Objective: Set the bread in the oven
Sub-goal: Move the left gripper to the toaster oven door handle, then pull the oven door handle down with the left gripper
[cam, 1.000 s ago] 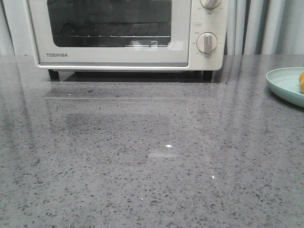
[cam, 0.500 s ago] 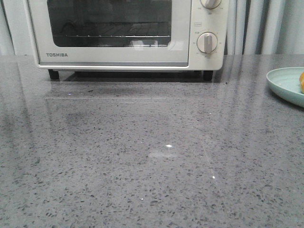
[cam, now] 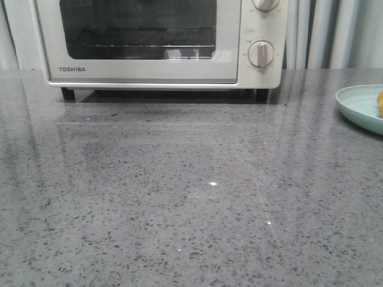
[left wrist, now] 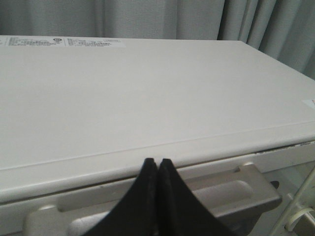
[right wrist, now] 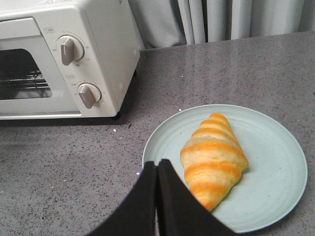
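The oven (cam: 149, 73) stands at the back of the grey table with its glass door shut. In the left wrist view my left gripper (left wrist: 157, 161) is shut and empty, its tips just above the door handle (left wrist: 231, 192) at the front edge of the oven's top (left wrist: 147, 98). The bread (right wrist: 214, 155), a striped croissant, lies on a pale green plate (right wrist: 275, 196). My right gripper (right wrist: 157, 163) is shut and empty, over the plate's near rim beside the croissant. In the front view only a sliver of the croissant (cam: 380, 103) shows, and neither gripper.
The plate (cam: 359, 106) sits at the table's right edge. The oven's two knobs (right wrist: 66, 49) are on its right side. Grey curtains (right wrist: 221, 19) hang behind the table. The speckled table (cam: 191, 197) stretches in front of the oven.
The reflections in the oven's glass have shifted slightly and a pale reflection on the middle of the table has faded. Oven and plate have not moved.
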Robot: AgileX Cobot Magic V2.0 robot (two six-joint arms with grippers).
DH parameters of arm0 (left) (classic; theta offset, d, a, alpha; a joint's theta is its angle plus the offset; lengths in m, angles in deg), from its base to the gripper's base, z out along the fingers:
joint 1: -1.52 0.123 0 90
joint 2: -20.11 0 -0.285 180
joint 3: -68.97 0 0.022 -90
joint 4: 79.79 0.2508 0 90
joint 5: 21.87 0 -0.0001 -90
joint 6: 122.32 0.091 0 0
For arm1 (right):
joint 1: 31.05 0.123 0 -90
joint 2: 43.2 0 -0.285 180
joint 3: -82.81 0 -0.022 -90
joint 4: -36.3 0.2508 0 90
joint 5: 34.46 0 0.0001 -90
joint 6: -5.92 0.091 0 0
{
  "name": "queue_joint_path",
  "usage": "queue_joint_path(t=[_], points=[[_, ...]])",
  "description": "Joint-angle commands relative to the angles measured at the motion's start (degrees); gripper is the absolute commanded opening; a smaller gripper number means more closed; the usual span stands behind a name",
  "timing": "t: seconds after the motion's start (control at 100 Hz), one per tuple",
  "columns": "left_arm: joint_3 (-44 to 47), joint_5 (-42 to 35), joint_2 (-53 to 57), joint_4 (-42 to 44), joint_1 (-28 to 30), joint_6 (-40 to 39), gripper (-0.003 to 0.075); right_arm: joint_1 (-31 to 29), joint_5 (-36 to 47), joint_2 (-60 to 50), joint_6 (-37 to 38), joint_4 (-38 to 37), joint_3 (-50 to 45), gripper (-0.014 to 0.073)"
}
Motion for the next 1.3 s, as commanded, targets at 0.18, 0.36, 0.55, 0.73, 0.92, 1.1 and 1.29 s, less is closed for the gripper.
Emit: queue_joint_path(t=[0.18,0.36,0.55,0.73,0.92,1.1,1.29], points=[[-0.45,1.29,1.93,-0.15,-0.46,-0.41,-0.0021,0.14,5.18,0.69,-0.37,-0.66,2.03,-0.0067],[6.18,1.60,3.19,-2.40,-0.46,-0.41,-0.0021,0.14,5.18,0.69,-0.37,-0.66,2.03,-0.0067],[20.49,-6.09,9.26,-8.50,-2.87,-0.41,-0.0021,0.14,5.18,0.69,-0.37,-0.66,2.03,-0.0067],[30.13,-8.12,18.78,-10.46,-9.44,-0.41,-0.0021,0.14,4.68,0.69,-0.37,-0.66,2.03,-0.0067],[31.99,-0.16,30.55,-9.96,-12.79,0.20,-0.0022,0.14,0.85,0.69,-0.37,-0.66,2.03,-0.0067],[31.99,2.67,41.87,-6.15,-12.91,0.23,-0.0022,0.14,-5.95,1.47,-0.37,-0.66,3.63,-0.0061],[31.99,5.62,51.74,-2.30,-12.70,0.23,-0.0022,0.14,-15.37,6.26,-0.37,-0.66,9.86,0.0232]])
